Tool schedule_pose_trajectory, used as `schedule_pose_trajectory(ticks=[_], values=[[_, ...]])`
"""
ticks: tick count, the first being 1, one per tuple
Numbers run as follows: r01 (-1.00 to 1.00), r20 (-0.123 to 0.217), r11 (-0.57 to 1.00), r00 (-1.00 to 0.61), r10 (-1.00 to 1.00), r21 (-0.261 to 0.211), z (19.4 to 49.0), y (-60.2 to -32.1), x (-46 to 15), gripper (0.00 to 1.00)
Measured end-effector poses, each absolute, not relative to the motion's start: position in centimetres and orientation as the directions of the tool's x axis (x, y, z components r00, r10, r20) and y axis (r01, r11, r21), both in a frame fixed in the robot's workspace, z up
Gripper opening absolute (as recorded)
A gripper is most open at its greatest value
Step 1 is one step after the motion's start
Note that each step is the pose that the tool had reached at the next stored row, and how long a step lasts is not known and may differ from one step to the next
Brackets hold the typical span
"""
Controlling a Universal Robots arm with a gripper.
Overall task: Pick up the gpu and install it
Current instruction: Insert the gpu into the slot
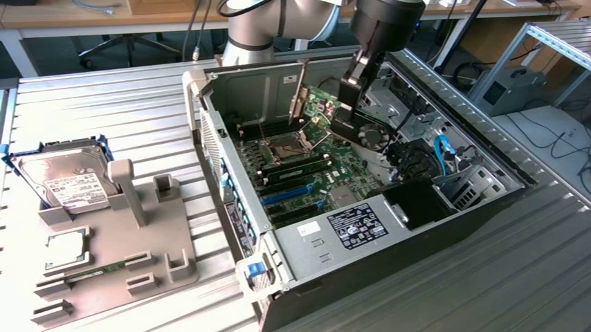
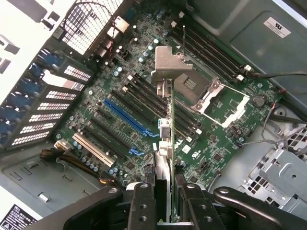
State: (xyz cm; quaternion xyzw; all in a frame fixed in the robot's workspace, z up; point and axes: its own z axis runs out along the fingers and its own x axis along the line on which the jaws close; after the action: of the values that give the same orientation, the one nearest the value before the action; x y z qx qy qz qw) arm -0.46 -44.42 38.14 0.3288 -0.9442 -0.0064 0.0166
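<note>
Gripper clamped on gpu, held edge-down above the motherboard by the CPU socket; blue slot lies lower, off to one side, card's long axis apparently skewed from it.

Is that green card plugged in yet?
Out: the end effector holds the gpu above the motherboard, clear of its slots.

- The gpu, in the gripper, hangs above the motherboard inside the case.
- A hard drive sits in a holder at the exterior view's left.
</note>
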Motion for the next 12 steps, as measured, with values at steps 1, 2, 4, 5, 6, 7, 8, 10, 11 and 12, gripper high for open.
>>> schedule_pose_trajectory(ticks=[1, 2, 4, 5, 6, 7, 8, 10, 11, 12], values=[[-0.628, 0.027, 0.778, -0.777, -0.629, 0.023, 38.14, -44.42, -0.45, 0.26], [-0.633, 0.027, 0.774, -0.774, -0.633, 0.023, 38.13, -44.42, -0.45, 0.26], [-0.640, 0.027, 0.768, -0.768, -0.640, 0.023, 38.13, -44.42, -0.44, 0.26], [-0.643, 0.027, 0.765, -0.765, -0.644, 0.023, 38.12, -44.42, -0.44, 0.26], [-0.648, 0.027, 0.761, -0.761, -0.649, 0.023, 38.12, -44.42, -0.43, 0.26], [-0.652, 0.027, 0.758, -0.758, -0.652, 0.023, 38.11, -44.42, -0.43, 0.26], [-0.656, 0.027, 0.755, -0.754, -0.656, 0.023, 38.11, -44.42, -0.42, 0.26], [-0.663, 0.027, 0.748, -0.748, -0.663, 0.023, 38.10, -44.42, -0.42, 0.26], [-0.667, 0.027, 0.745, -0.745, -0.667, 0.023, 38.10, -44.42, -0.42, 0.26], [-0.670, 0.027, 0.742, -0.741, -0.670, 0.023, 38.09, -44.42, -0.41, 0.26]])
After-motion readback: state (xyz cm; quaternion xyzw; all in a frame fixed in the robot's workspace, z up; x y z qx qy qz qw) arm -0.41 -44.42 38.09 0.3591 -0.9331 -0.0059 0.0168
